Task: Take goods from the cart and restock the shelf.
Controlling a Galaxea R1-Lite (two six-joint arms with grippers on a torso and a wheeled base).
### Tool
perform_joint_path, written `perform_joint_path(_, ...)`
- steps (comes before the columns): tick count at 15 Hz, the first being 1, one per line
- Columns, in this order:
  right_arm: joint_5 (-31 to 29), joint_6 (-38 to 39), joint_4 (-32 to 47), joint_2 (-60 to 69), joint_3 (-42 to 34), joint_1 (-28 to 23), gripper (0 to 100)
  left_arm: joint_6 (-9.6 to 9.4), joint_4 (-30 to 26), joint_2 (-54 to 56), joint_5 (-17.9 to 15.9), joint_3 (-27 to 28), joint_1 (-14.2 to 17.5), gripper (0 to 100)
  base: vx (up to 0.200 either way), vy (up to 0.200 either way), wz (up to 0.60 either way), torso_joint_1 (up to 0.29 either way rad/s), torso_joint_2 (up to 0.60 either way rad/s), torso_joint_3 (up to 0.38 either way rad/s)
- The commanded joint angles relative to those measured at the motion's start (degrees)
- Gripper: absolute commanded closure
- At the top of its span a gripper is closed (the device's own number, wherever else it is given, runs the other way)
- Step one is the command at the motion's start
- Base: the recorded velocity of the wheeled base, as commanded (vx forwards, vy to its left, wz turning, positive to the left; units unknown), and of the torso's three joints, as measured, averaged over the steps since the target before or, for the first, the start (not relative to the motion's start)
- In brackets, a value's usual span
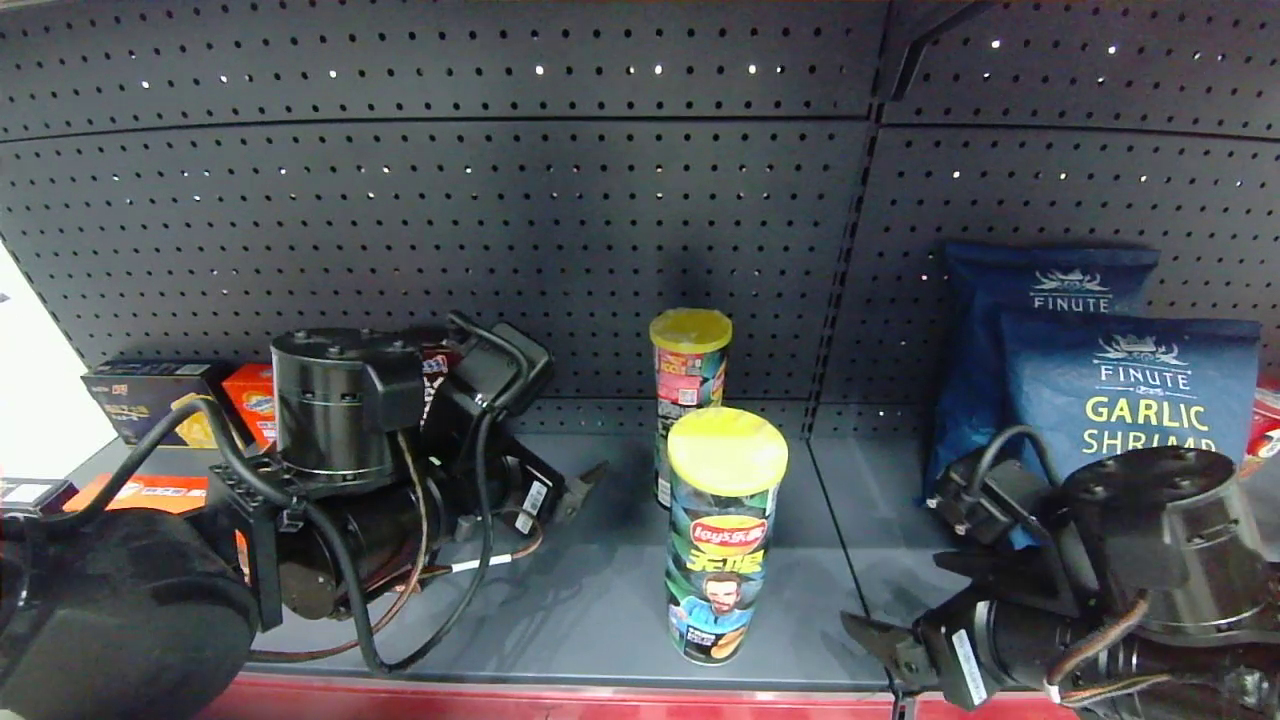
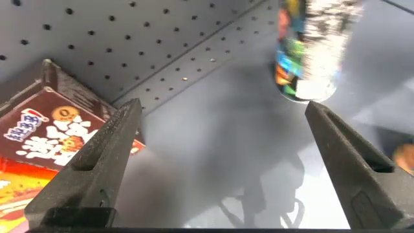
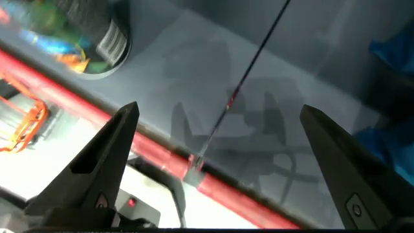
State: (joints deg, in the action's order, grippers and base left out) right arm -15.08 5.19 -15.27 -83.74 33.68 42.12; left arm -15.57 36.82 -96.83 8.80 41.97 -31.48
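A dark pegboard wall (image 1: 500, 220) backs a grey shelf (image 1: 600, 610) trimmed with a red front edge (image 3: 129, 136). Two chip cans with yellow lids stand upright near the middle of the board. The front can (image 1: 722, 540) sits close to the red edge, and the rear can (image 1: 688, 385) stands just behind it and slightly to the left, nearer the wall.

The left gripper (image 1: 575, 490) hangs low over the shelf to the left of the cans, pointing toward them without touching. Its jaws are spread wide around nothing but bare shelf, as the left wrist view (image 2: 221, 107) shows. The right gripper (image 1: 870, 640) sits at the shelf's front edge, to the right of the front can and apart from it. Its jaws are also wide apart and hold nothing (image 3: 218, 110). In the right wrist view the base of the front can (image 3: 84, 39) shows just inside the red edge.

Farther out on the left, a dark box (image 1: 150, 400) and an orange box (image 1: 250, 400) stand against the wall, with a brown biscuit box (image 2: 45, 129) close beside the left gripper. To the right, past the shelf divider, two blue snack bags lean upright — the front bag (image 1: 1130, 390) overlapping the rear bag (image 1: 1010, 290).
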Motion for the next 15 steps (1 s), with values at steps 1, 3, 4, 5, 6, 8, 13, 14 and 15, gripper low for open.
perform_joint_path(1,-3.5,1.8,-1.0,-5.7,3.3,0.1,0,0.10,0.2,0.9,0.1,-0.1,0.0,0,0.000,0.000,0.00,0.000,0.00,0.000)
perform_joint_path(3,-4.1,4.8,-1.2,-7.8,5.9,0.9,0,0.19,0.4,0.9,0.1,0.3,0.5,0,0.000,0.000,0.00,0.000,0.00,0.000)
perform_joint_path(4,-4.3,5.9,-1.2,-9.2,6.7,1.7,0,0.19,0.3,1.4,0.1,0.0,0.6,0,0.000,0.000,0.00,0.000,0.00,0.000)
perform_joint_path(5,-4.3,6.0,-1.2,-9.6,7.0,2.0,0,0.19,0.3,1.5,0.1,-0.2,0.7,0,0.000,0.000,0.00,0.000,0.00,0.000)
perform_joint_path(6,-4.3,6.0,-1.2,-10.4,7.2,2.6,0,0.36,0.3,1.5,0.1,-0.3,0.9,0,0.000,0.000,0.00,0.000,0.00,0.000)
perform_joint_path(8,-4.3,6.0,-1.2,-10.7,7.5,3.7,0,0.36,0.3,1.5,0.1,-0.2,1.3,0,0.000,0.000,0.00,0.000,0.00,0.000)
perform_joint_path(13,-4.3,5.8,-3.6,-13.3,8.8,4.9,0,0.45,0.4,1.5,0.1,-0.4,2.0,0,0.000,0.000,0.00,0.000,0.00,0.000)
perform_joint_path(14,-4.3,5.7,-3.6,-13.5,9.0,5.2,0,0.36,0.4,1.5,0.1,-0.5,2.1,0,0.000,0.000,0.00,0.000,0.00,0.000)
perform_joint_path(15,-4.3,5.7,-3.6,-13.6,9.2,5.5,0,0.45,0.4,1.5,0.1,-0.5,2.1,0,0.000,0.000,0.00,0.000,0.00,0.000)
